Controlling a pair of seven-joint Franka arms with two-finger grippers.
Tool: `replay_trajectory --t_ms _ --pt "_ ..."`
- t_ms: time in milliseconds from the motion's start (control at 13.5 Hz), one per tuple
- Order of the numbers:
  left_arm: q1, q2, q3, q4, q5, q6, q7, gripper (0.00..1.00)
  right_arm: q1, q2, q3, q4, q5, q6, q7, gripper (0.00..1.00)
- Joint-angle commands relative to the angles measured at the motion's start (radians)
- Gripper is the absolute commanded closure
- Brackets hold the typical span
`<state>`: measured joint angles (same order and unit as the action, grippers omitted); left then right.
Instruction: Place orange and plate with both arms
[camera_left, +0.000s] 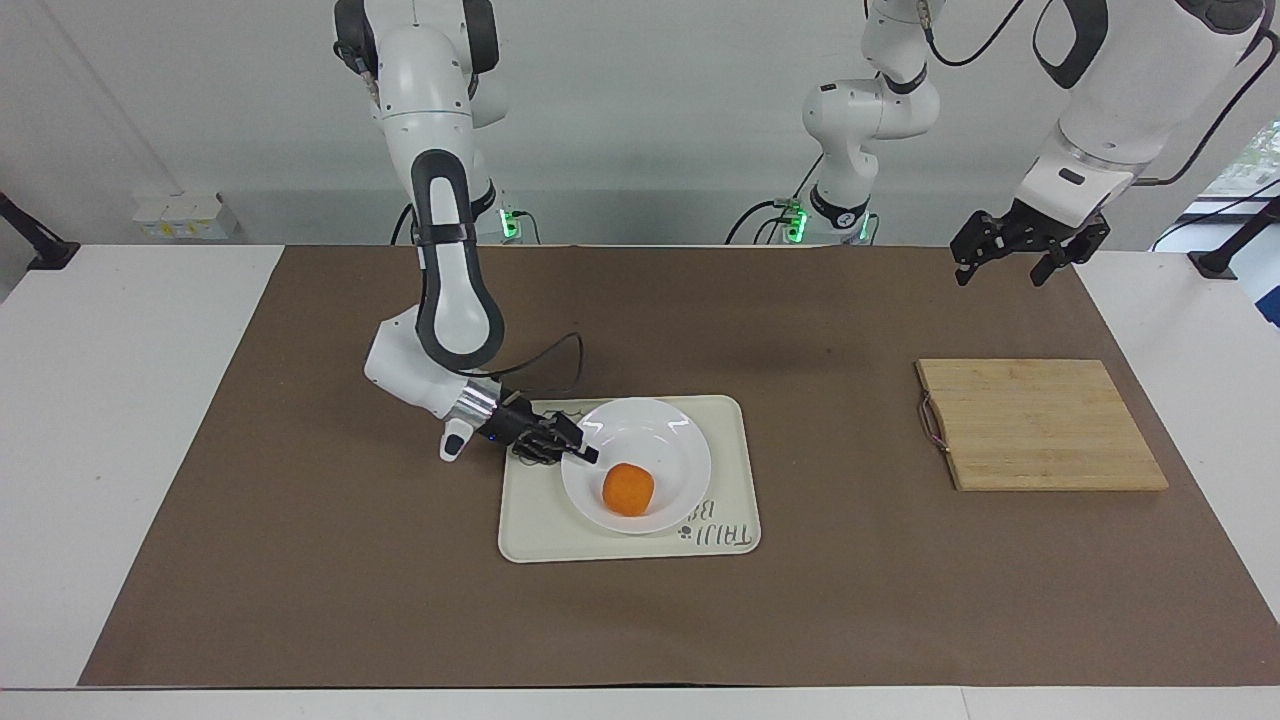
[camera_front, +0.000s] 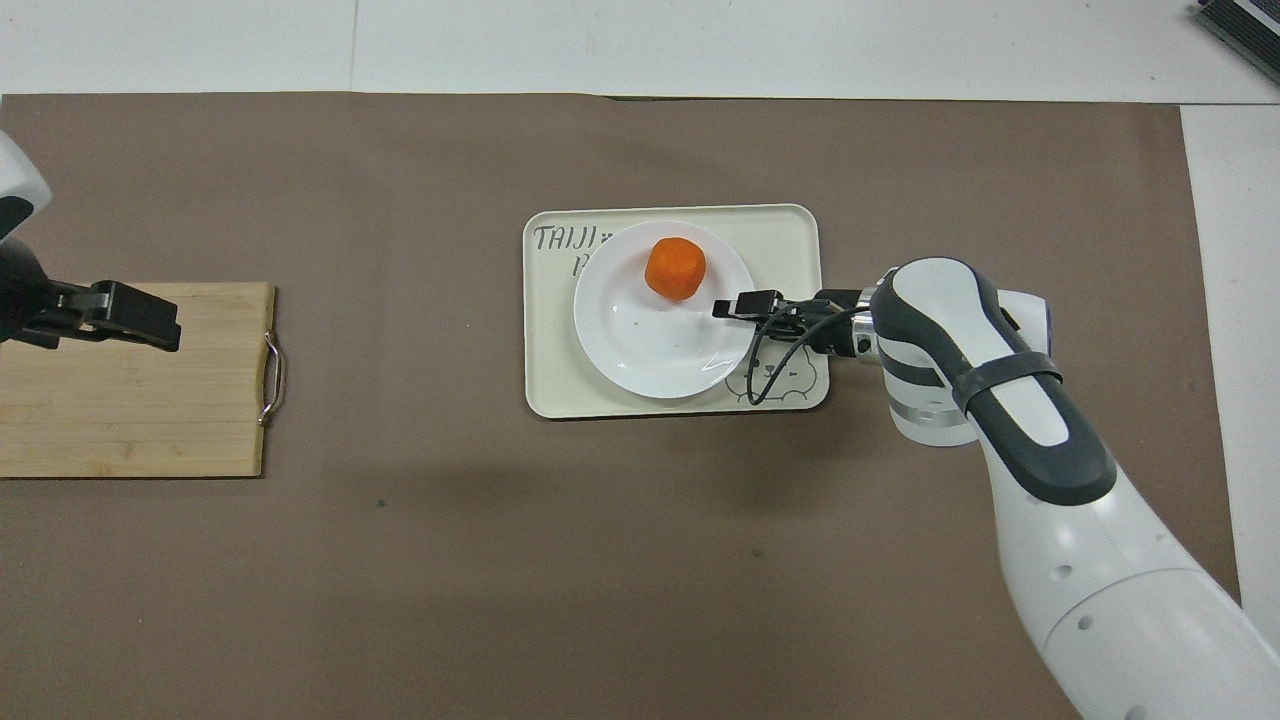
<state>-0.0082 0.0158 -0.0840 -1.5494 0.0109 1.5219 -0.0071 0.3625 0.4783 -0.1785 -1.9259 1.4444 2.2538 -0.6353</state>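
The white plate (camera_left: 668, 440) lies on the cream tray (camera_left: 530, 530) in the middle of the table, with the orange (camera_left: 629, 489) resting in it. My right gripper (camera_left: 585, 455) is low over the tray and opening to let go of the plate's rim at the side toward the right arm's end. In the overhead view the right gripper (camera_front: 735, 305) is letting go of the plate (camera_front: 640, 345) beside the orange (camera_front: 675, 268). My left gripper (camera_left: 1003, 268) waits open and empty, raised in the air; in the overhead view the left gripper (camera_front: 160, 325) is over the cutting board.
A bamboo cutting board (camera_left: 1040, 425) with a small metal handle lies toward the left arm's end of the table, also in the overhead view (camera_front: 130, 420). The tray (camera_front: 790, 225) bears a bear drawing and lettering. A brown mat covers the table.
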Motion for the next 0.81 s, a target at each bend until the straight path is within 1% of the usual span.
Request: replay_trajectory --t_ms 0,222,296,518,666,740 --pt "0.011 0.013 -0.01 0.029 0.011 -0.025 0.009 0.0 -0.002 -0.068 -0.002 -0.015 -0.106 0.012 0.052 0.0" --pt "0.011 0.013 -0.01 0.029 0.011 -0.025 0.009 0.0 -0.005 -0.131 -0.006 -0.016 -0.254 0.018 0.103 0.0" --pt "0.013 0.013 -0.01 0.029 0.011 -0.025 0.009 0.0 -0.007 -0.154 -0.022 -0.018 -0.318 0.021 0.123 0.0" --pt "0.013 0.013 -0.01 0.029 0.011 -0.025 0.009 0.0 -0.011 -0.223 -0.082 -0.019 -0.549 0.014 0.203 0.0" --pt "0.013 0.013 -0.01 0.029 0.011 -0.025 0.009 0.0 -0.048 -0.269 -0.104 -0.019 -0.715 -0.014 0.255 0.0" --pt "0.011 0.013 -0.01 0.029 0.011 -0.025 0.009 0.0 -0.072 -0.286 -0.104 -0.019 -0.77 -0.051 0.282 0.0"
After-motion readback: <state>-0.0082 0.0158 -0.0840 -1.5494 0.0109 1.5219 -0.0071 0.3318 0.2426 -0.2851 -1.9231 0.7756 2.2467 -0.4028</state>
